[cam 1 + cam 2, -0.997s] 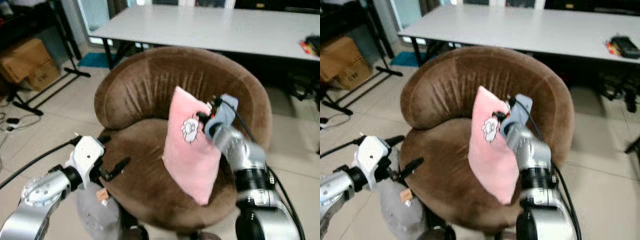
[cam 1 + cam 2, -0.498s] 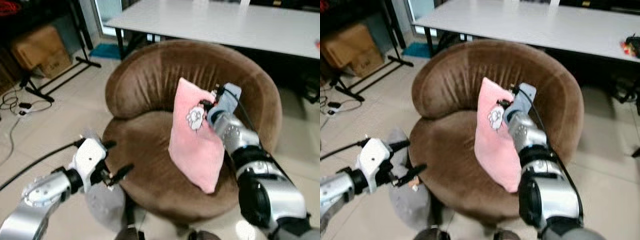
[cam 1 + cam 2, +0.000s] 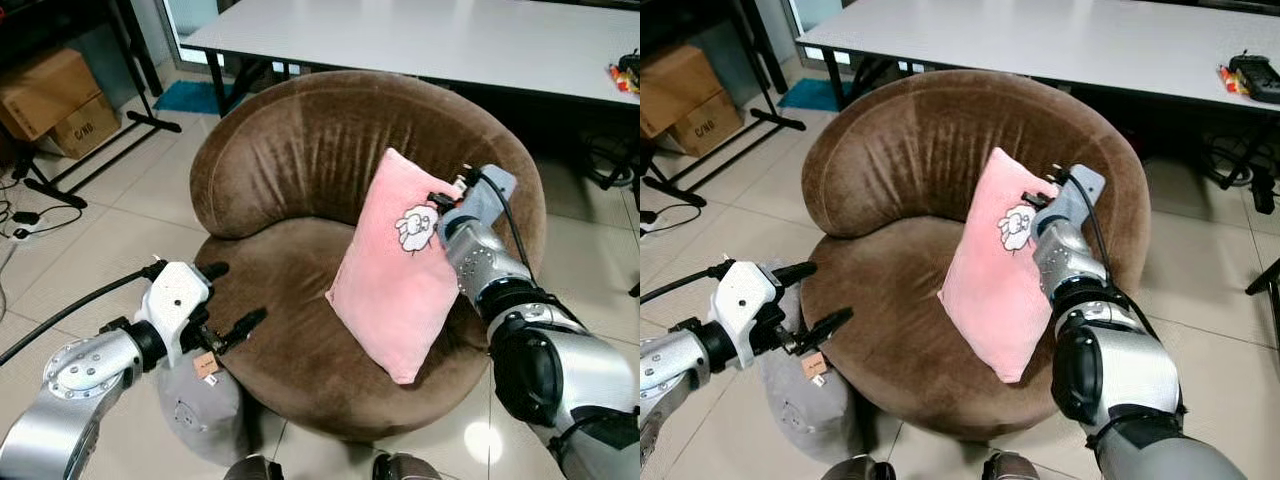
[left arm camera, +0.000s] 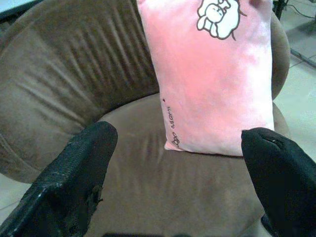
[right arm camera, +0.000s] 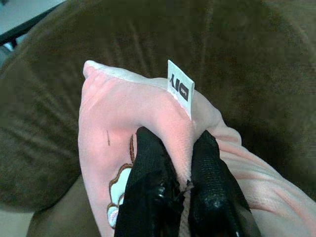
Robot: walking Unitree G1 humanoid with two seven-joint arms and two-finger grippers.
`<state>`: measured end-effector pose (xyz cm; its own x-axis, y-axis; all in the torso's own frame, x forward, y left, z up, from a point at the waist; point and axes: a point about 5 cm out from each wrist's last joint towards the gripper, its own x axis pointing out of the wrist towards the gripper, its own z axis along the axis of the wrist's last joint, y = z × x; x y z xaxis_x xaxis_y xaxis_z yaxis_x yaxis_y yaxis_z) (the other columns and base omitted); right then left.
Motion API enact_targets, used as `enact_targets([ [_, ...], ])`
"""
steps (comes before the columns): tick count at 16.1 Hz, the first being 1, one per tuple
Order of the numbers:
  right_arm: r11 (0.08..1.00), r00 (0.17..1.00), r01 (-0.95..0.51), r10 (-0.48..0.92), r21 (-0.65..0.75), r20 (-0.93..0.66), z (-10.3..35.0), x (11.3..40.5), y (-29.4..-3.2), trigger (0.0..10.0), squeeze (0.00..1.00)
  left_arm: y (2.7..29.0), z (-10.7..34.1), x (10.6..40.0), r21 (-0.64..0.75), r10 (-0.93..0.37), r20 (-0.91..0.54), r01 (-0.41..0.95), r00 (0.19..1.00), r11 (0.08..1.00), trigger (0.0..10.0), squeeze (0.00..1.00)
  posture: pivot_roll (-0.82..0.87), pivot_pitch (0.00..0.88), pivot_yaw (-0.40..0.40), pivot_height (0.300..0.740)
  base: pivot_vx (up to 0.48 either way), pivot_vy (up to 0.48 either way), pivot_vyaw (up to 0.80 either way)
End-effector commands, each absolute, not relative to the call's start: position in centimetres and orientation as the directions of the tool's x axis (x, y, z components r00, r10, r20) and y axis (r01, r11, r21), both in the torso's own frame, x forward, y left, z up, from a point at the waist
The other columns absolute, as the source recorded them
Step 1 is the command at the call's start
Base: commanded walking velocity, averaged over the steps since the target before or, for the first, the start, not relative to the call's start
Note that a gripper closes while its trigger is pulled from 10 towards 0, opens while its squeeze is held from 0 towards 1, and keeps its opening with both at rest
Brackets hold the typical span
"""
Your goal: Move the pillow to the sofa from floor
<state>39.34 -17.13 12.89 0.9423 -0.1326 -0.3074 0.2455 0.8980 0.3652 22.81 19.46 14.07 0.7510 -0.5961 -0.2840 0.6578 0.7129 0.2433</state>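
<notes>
Pillow (image 3: 395,280) stands upright on our sofa (image 3: 300,160) seat, top corner pinched in our right gripper (image 5: 180,185); left gripper (image 3: 232,300) hovers spread.

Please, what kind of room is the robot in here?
Probably a living room or home workroom: a round brown sofa chair on tiled floor, a long white table behind it, and cardboard boxes beside a stand.

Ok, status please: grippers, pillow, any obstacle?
Right gripper shut on pink pillow, standing on brown sofa. Left gripper open, at seat edge. Grey cushion on floor.
</notes>
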Motion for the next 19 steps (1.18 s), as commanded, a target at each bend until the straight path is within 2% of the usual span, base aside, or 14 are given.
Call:
enact_targets([
  [1,0.915,0.963,0.173,-0.080,0.364,-0.258,14.0,39.9,-16.5,10.0,0.86,19.3,14.0,22.5,0.214,-0.613,-0.294,0.676,0.733,0.705,10.0,0.00,0.02,0.101,0.038,0.740,0.000,0.000,0.00],
  [2,0.919,0.966,0.160,-0.070,0.361,-0.251,14.0,39.8,-16.4,10.0,1.00,19.3,13.9,22.4,0.210,-0.616,-0.295,0.678,0.731,0.704,10.0,0.00,0.02,0.101,0.035,0.740,0.000,0.000,0.00],
  [5,0.943,0.976,0.164,-0.111,0.290,-0.188,14.4,39.8,-17.4,10.0,1.00,19.2,14.2,22.5,0.202,-0.618,-0.266,0.670,0.739,0.714,10.0,0.00,0.02,0.100,0.039,0.740,0.000,0.000,0.00],
  [6,0.933,0.985,0.149,-0.110,0.326,-0.136,14.8,39.8,-18.0,10.0,1.00,19.3,14.5,22.7,0.206,-0.600,-0.236,0.643,0.764,0.737,10.0,0.00,0.02,0.099,0.038,0.740,0.000,0.000,0.00],
  [9,0.960,0.995,0.097,-0.096,0.265,-0.016,15.5,39.5,-19.3,10.0,1.00,19.2,14.9,23.2,0.206,-0.531,-0.156,0.554,0.833,0.807,10.0,0.00,0.02,0.101,0.039,0.740,0.000,0.000,0.00],
  [10,0.973,0.995,0.048,-0.066,0.224,0.072,15.9,39.0,-19.9,10.0,1.00,19.1,14.9,23.5,0.222,-0.459,-0.122,0.475,0.880,0.852,10.0,0.00,0.00,0.098,0.049,0.740,0.000,0.000,0.00],
  [12,0.978,0.987,0.024,-0.056,0.208,0.153,16.3,38.3,-20.8,10.0,1.00,19.0,15.3,24.0,0.265,-0.354,-0.074,0.361,0.932,0.894,10.0,0.00,-0.01,0.094,0.050,0.740,0.000,0.000,0.00],
  [13,0.985,0.982,0.010,-0.042,0.173,0.183,16.4,37.6,-20.9,10.0,0.53,18.9,15.5,24.1,0.278,-0.301,-0.046,0.302,0.953,0.912,10.0,0.00,-0.02,0.092,0.049,0.740,0.000,0.000,0.00],
  [14,0.989,0.981,-0.028,-0.001,0.146,0.194,16.2,36.7,-20.6,10.0,0.00,18.9,15.5,24.0,0.282,-0.255,-0.038,0.255,0.966,0.925,10.0,0.00,-0.02,0.089,0.048,0.740,0.000,0.000,0.00],
  [16,0.986,0.979,-0.124,0.104,0.109,0.175,15.2,32.5,-18.4,10.0,0.00,18.5,15.5,23.5,0.243,-0.174,-0.003,0.169,0.985,0.955,10.0,0.00,-0.04,0.085,0.045,0.740,0.000,0.000,0.00],
  [19,0.991,0.993,-0.095,0.088,0.093,0.082,13.7,28.8,-16.8,10.0,0.00,18.4,15.3,23.1,0.233,-0.153,0.002,0.148,0.988,0.961,10.0,0.00,-0.04,0.077,0.030,0.740,0.000,0.000,0.00],
])
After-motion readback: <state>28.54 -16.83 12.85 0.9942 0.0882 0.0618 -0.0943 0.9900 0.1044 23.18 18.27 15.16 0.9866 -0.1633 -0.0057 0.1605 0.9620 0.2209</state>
